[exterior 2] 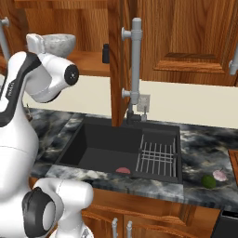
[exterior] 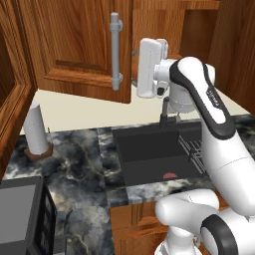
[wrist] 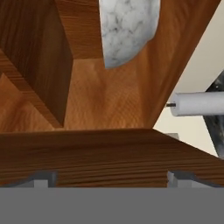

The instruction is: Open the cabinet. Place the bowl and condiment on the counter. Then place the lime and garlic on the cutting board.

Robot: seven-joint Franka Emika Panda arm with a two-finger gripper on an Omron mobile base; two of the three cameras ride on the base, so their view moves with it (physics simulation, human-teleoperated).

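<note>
Hand view: the gripper [wrist: 111, 180] has its jaws spread wide and empty, the two fingertips [wrist: 43, 179] standing near the bottom left and bottom right of the frame, against a wooden panel of the cabinet [wrist: 109, 109]. The bowl [wrist: 127, 28] (pale, marbled grey) sits at the top centre, well apart from the fingers. The paper-towel roll [wrist: 199, 103] appears at right centre.

Right base view: the cabinet door [exterior 2: 116, 60] stands open; on the shelf in the upper left are the bowl [exterior 2: 58, 44] and, to its right, the condiment [exterior 2: 106, 53]. The lime [exterior 2: 208, 181] and garlic [exterior 2: 219, 175] lie just beside each other on the counter [exterior 2: 200, 139] at lower right, right of the sink [exterior 2: 121, 148], which holds a rack [exterior 2: 157, 155] and a small red object [exterior 2: 123, 170].
</note>
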